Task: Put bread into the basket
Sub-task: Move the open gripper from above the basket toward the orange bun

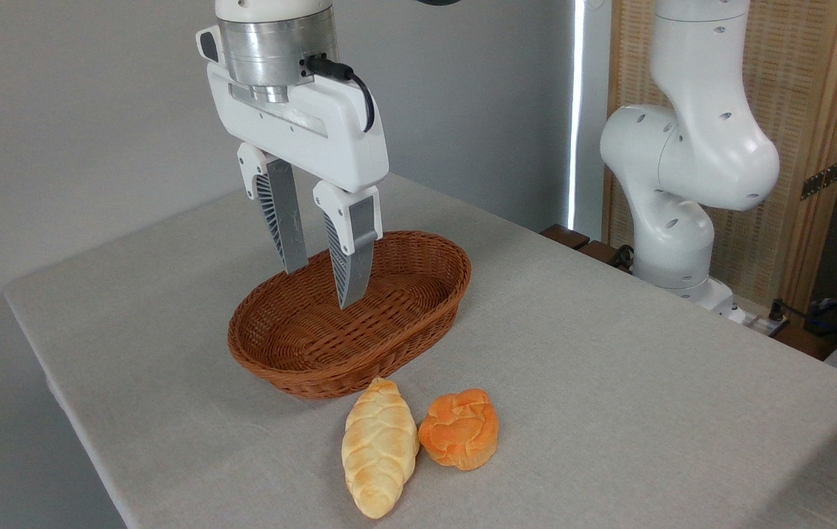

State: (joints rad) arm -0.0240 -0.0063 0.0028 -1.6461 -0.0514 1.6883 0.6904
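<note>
Empty, parted gripper (324,283) hangs over the basket (418,327); the orange bun (460,428) near the bench's front edge likely needs a gentle, centred squeeze.

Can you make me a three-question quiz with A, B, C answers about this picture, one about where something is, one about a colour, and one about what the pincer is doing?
1. Where is the orange bun?
A. in the basket
B. on the table, right of the braided loaf
C. in the pincer

2. What colour is the basket?
A. brown
B. blue
C. white

3. What is the pincer doing?
A. squeezing the bun
B. lying on the table
C. hanging open and empty above the basket

Answers: 1 B, the bun sits on the cloth touching the loaf. 2 A, the wicker is brown. 3 C, its fingers are apart with nothing between them.
</note>
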